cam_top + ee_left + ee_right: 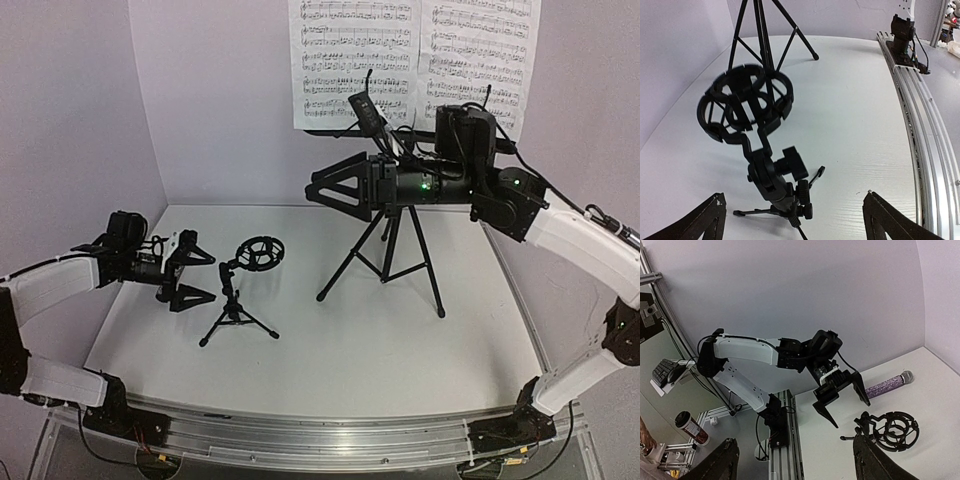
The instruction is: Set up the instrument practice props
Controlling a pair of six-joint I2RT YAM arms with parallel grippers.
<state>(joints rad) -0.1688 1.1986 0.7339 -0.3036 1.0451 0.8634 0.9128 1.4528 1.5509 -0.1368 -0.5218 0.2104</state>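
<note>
Two robot arms work over a white table (pixel 330 340), their bases on an aluminium rail (pixel 330 435) at its near edge. The left gripper (pixel 200 272) hovers low at the table's left side with its jaws spread wide and nothing between them. In the left wrist view, its two black fingertips (pixel 710 215) frame the small black tripod microphone stand with a ring holder (pixel 240 300) without touching it. This stand is upright on its three legs just right of the gripper, its empty ring (pixel 260 253) tilted at the top. The glittery purple microphone with a silver mesh head (pixel 887 385) appears only in the right wrist view. It lies flat on the table beyond the left gripper, near the wall, apart from both grippers and from the small stand. The right gripper (pixel 318 187) is raised well above the table, pointing left, its jaws open and empty. It hangs in front of the upper shaft of the tall black tripod music stand (pixel 390 250), which is set on the table toward the back right. The stand's tray is partly hidden behind the right arm. Two white sheet-music pages, left (pixel 355 60) and right (pixel 480 55), stand upright side by side at the stand's top, against the back wall.
</note>
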